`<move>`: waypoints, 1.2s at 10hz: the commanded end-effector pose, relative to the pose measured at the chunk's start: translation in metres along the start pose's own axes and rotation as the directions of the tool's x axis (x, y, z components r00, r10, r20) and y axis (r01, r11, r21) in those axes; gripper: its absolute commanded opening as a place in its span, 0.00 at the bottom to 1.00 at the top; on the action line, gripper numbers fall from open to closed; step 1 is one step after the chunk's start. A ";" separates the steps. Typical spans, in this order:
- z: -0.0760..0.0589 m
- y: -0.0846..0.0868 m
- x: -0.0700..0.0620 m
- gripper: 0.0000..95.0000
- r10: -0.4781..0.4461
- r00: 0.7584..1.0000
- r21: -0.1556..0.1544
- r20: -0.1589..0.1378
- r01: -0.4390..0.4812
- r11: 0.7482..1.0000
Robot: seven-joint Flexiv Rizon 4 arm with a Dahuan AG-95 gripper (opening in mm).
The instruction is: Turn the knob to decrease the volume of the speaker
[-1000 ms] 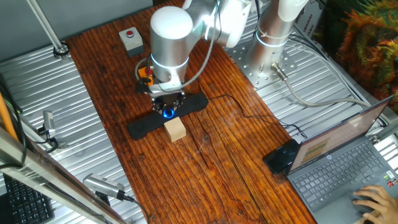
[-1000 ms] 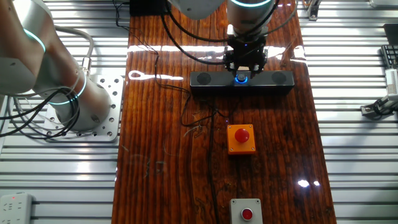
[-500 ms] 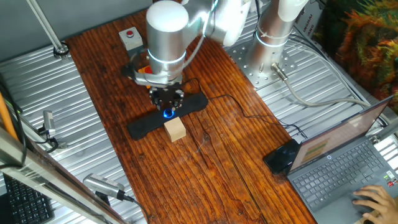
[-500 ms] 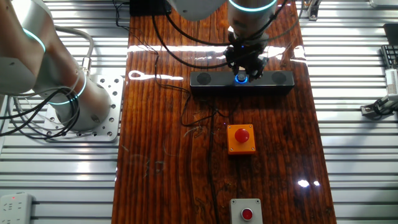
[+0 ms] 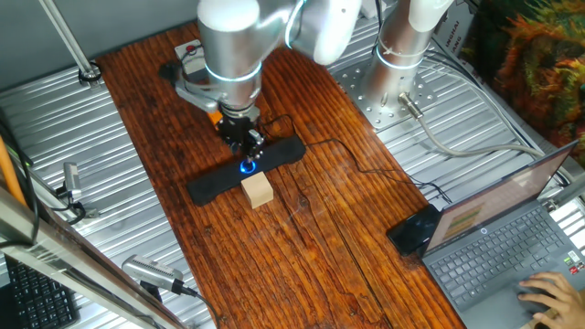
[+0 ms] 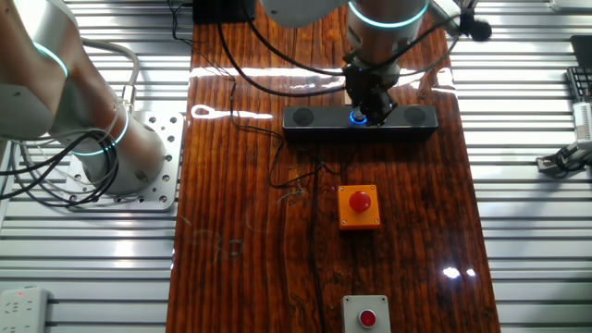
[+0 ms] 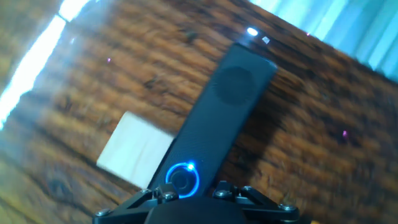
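- The speaker (image 5: 245, 170) lies flat across the wooden table (image 5: 311, 228), near the centre in the other fixed view, a thin cable (image 5: 356, 164) trailing from one end.
- The knob (image 7: 182, 179) sits at the bar's middle, ringed in blue light, with the tan block (image 7: 135, 157) just beside the speaker on its left in the hand view.
- The gripper (image 6: 372, 102) hangs directly over the knob; whether its fingers pinch the knob or stand apart, I cannot tell.
- The knob looks small, rigid and smooth, so probably slippery; grasp it by opposite sides of its rim.
- The bar seems light and unfixed, so twisting may drag it sideways.
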State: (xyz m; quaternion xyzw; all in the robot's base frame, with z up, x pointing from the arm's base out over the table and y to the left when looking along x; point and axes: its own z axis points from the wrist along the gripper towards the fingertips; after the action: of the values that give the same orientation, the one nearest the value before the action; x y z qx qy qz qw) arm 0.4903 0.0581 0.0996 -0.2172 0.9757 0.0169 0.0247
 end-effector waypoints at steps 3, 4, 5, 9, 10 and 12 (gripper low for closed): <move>-0.017 -0.009 -0.003 0.40 0.310 0.950 -0.026 -0.022 -0.311 0.950; -0.017 -0.009 -0.004 0.40 0.316 0.948 -0.024 -0.023 -0.317 0.948; -0.018 -0.009 -0.004 0.40 0.318 0.948 -0.024 -0.025 -0.319 0.948; -0.018 -0.009 -0.004 0.40 0.303 0.953 -0.011 -0.022 -0.303 0.953; -0.018 -0.009 -0.004 0.40 0.297 0.955 -0.008 -0.024 -0.297 0.955; -0.018 -0.009 -0.004 0.40 0.284 0.958 0.000 -0.034 -0.284 0.959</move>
State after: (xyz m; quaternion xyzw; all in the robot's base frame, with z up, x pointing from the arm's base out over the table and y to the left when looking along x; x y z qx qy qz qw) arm 0.4953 0.0504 0.1170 -0.0752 0.9970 0.0182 0.0055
